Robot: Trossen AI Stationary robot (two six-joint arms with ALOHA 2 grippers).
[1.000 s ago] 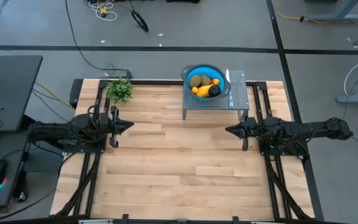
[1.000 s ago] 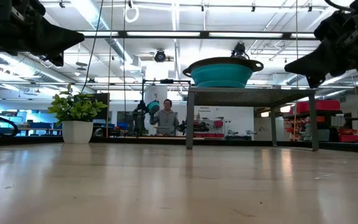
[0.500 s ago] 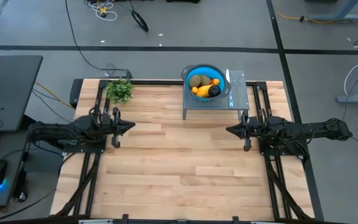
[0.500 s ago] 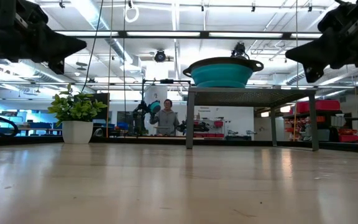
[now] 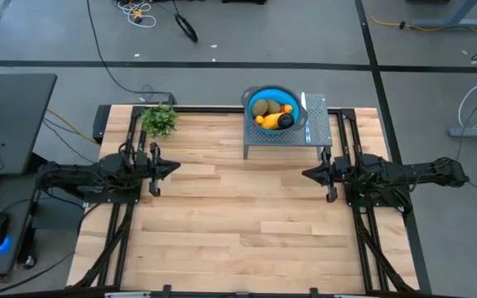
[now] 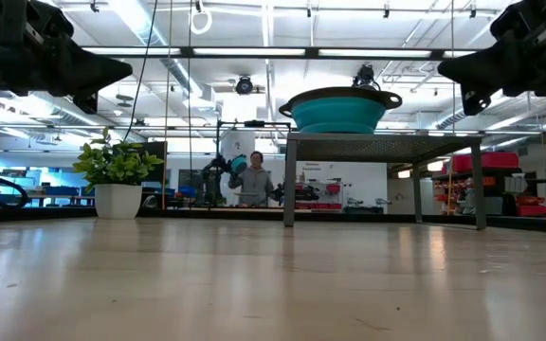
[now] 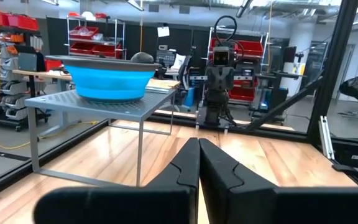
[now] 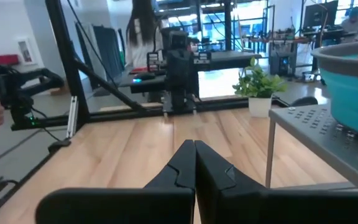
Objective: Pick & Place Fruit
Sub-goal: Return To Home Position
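The table (image 5: 238, 207) bears a plant (image 5: 159, 121) and a shelf (image 5: 320, 126) carrying the fruit (image 5: 270, 112).

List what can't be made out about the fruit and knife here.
High view: the fruit pieces overlap in the blue bowl, too small to count. The knife is only a thin sliver.
Low view: the bowl's wall hides the fruit; the shelf top hides the knife.
Right wrist view: the picture's edge cuts off the bowl.
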